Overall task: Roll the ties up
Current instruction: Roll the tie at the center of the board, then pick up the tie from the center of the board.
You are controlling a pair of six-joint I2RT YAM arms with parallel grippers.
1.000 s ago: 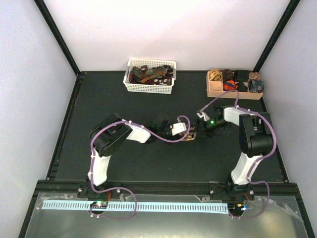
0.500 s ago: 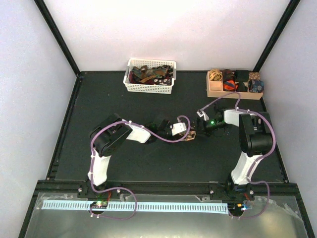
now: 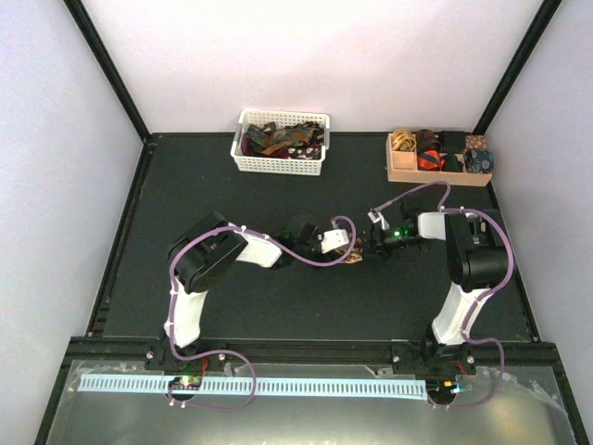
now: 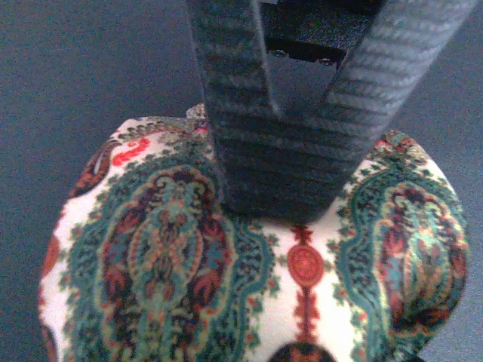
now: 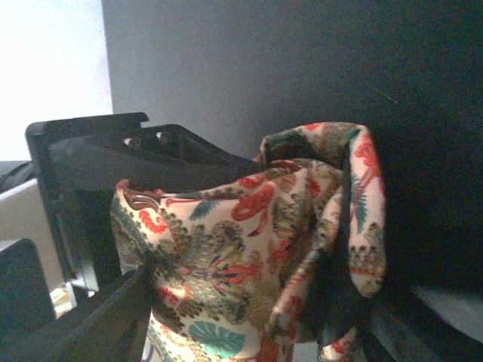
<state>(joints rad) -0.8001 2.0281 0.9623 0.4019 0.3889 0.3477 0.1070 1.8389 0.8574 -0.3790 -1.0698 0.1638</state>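
A rolled red-green-beige floral tie (image 3: 354, 253) sits at mid-table between both grippers. My left gripper (image 3: 348, 248) comes from the left; its dark fingers (image 4: 264, 151) press into the roll (image 4: 249, 279) and it is shut on it. My right gripper (image 3: 371, 247) comes from the right. In the right wrist view its fingers (image 5: 106, 317) close around the bundled tie (image 5: 249, 241). More ties (image 3: 278, 139) lie in the white basket. Rolled ties (image 3: 428, 153) fill the wooden box.
The white slatted basket (image 3: 278, 165) stands at the back centre. The tan wooden compartment box (image 3: 404, 171) stands at the back right. Purple cables loop over both arms. Black frame rails edge the dark table.
My right gripper has moved a little left and closer to the tie roll. The left gripper and the roll have hardly moved.
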